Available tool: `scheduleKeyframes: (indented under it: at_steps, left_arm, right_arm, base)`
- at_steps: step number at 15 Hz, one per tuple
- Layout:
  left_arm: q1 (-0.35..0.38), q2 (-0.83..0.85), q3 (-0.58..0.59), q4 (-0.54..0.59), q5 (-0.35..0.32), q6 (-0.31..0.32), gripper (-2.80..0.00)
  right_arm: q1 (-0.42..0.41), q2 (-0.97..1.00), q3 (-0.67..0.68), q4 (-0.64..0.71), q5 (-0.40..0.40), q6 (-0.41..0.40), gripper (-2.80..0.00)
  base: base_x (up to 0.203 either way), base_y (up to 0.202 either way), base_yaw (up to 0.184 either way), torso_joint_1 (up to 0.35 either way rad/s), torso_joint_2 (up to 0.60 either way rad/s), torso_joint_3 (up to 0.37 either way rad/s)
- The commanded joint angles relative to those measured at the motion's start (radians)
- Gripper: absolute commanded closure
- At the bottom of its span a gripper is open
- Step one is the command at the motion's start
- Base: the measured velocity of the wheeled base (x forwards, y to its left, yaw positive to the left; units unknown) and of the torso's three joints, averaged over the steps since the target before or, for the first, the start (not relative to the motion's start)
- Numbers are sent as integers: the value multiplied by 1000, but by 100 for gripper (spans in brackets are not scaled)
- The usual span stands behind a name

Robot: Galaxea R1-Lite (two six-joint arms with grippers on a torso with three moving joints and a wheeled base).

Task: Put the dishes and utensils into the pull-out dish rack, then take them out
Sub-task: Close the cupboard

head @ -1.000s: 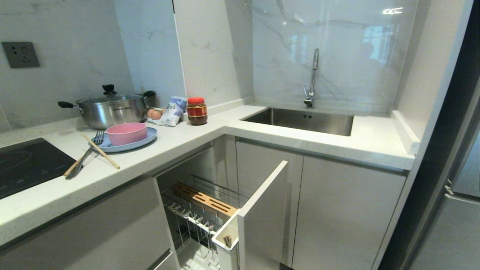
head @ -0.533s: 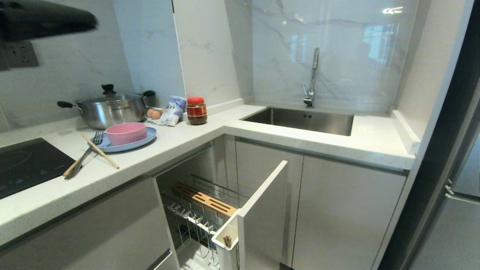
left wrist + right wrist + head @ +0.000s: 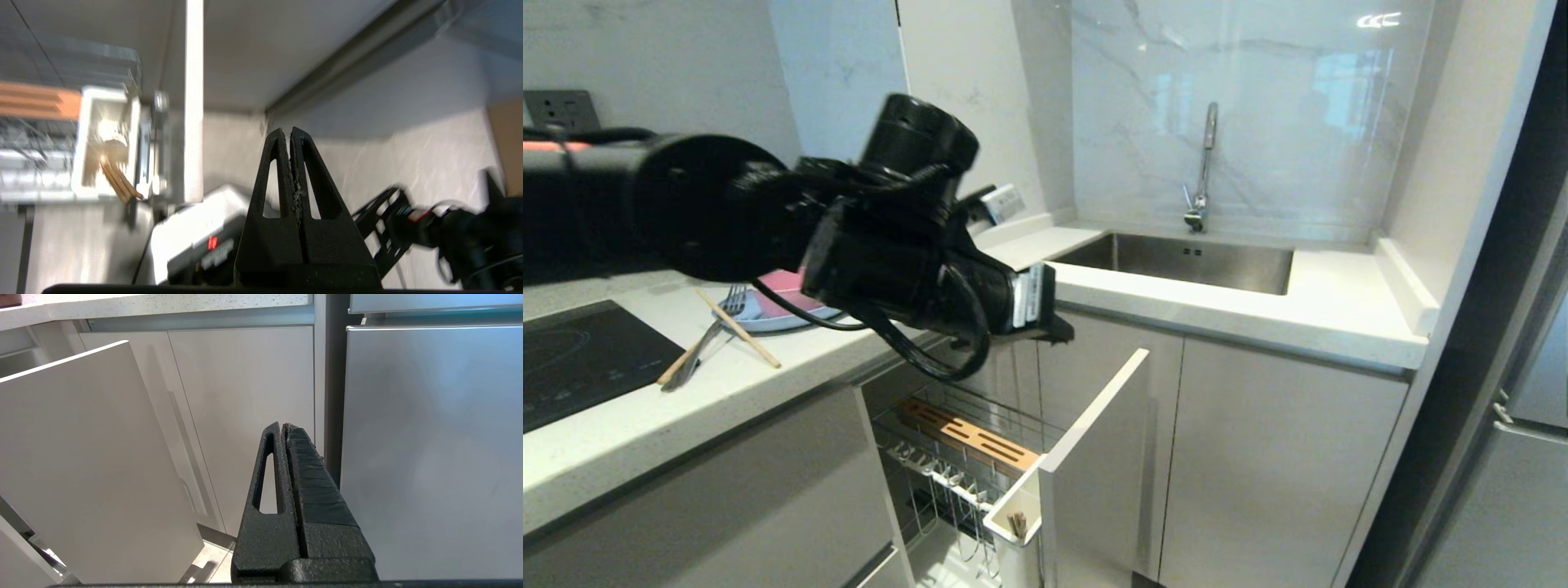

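Four things to load: plate [image 3: 754, 314], bowl [image 3: 786, 282], fork [image 3: 716, 333], chopsticks [image 3: 737, 328], all on the tabletop [image 3: 792, 359] at my left, none in the rack yet.
Rack: rack [image 3: 968, 457] stands pulled out below the tabletop edge, its white cup [image 3: 1014, 513] at the near corner beside the front panel [image 3: 1094, 457]; the cup shows some wooden sticks in it in the left wrist view.
Left gripper: left gripper [image 3: 1036, 304] moves in mid-air just outside the rack's front panel, clenched on nothing, fingers pressed together.
Right gripper: right gripper [image 3: 284, 428] sits low by the cabinet doors, clenched, empty, parked.
Which way: the dishes lie behind my left gripper, back toward the arm's own base; it points away from them, toward the sink [image 3: 1176, 261].
Long axes: fork and chopsticks cross each other, the fork's tines on the plate rim, both running from the plate toward the tabletop's front edge.
Nearer arm: left, I judge, by a wide margin.
Next: I would lower the left gripper on the outer side of the rack's front panel.
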Motion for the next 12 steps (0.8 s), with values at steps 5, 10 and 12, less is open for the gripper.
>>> scheduleKeyframes:
  at_steps: [5, 10, 12]
  left_arm:
    - [-79, 251, -3, 11, 11, 4, 0]
    - [-85, 353, -20, 10, 126, 34, 0]
    - [-87, 359, -27, 10, 176, 34, 0]
  right_arm:
    - [1, -4, 0, 0, 0, 0, 0]
    - [0, -4, 0, 0, 0, 0, 0]
    - [0, -4, 0, 0, 0, 0, 0]
  base:
    - [0, 0, 0, 0, 0, 0]
    - [0, 0, 0, 0, 0, 0]
    - [0, 0, 0, 0, 0, 0]
